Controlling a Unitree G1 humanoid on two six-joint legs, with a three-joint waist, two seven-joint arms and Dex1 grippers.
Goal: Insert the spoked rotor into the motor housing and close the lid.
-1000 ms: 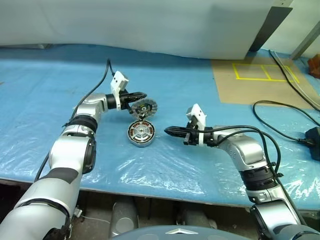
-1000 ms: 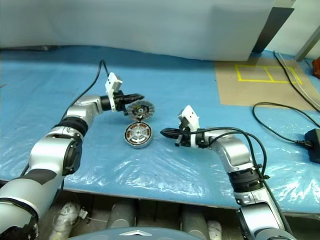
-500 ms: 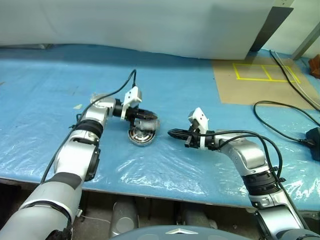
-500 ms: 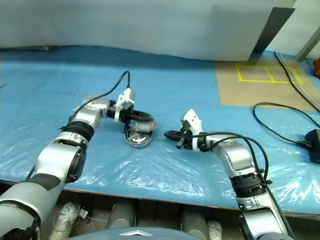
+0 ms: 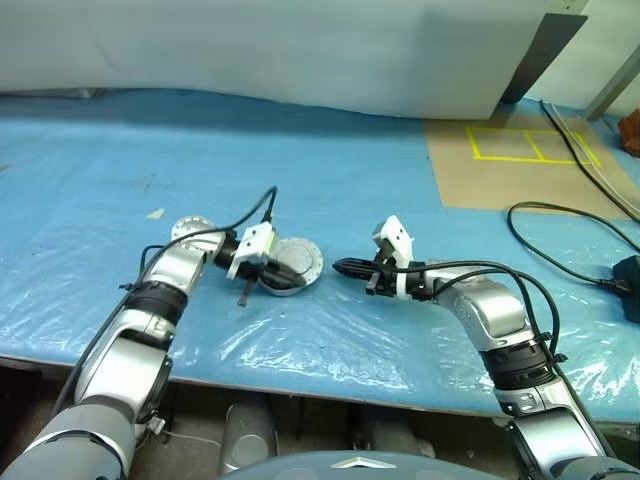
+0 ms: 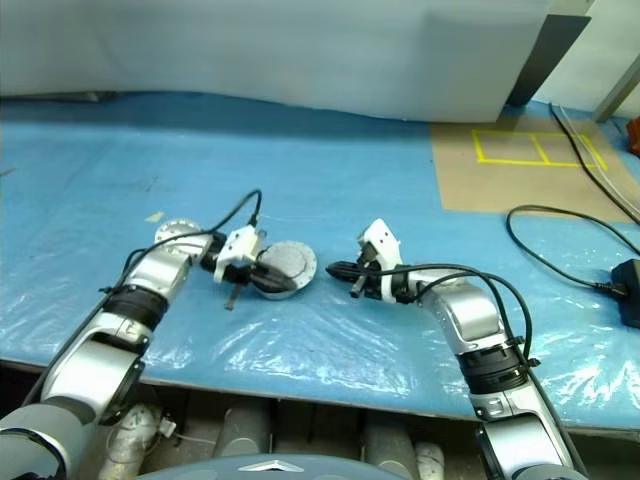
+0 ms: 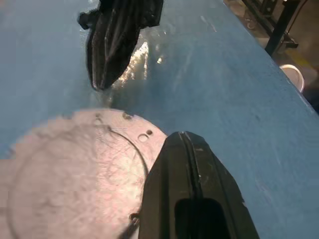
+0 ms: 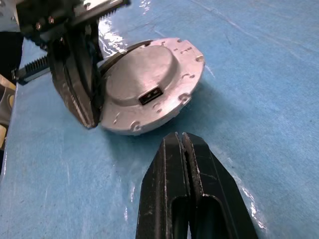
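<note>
On the blue plastic-covered table (image 5: 420, 190), the left gripper (image 8: 82, 107), fingers pressed together on nothing, leans against the near-left edge of the tilted silver-grey round motor lid (image 5: 293, 262), whose smooth domed outer side faces up. Right of the lid, near but apart, the right gripper (image 5: 340, 267) points at it, fingers likewise pressed together and empty.

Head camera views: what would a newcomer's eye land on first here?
A round silver motor part lies tilted at mid-table on the blue plastic sheet. The left gripper, shut, touches its edge, and the right gripper, also shut, points at it from the other side.
</note>
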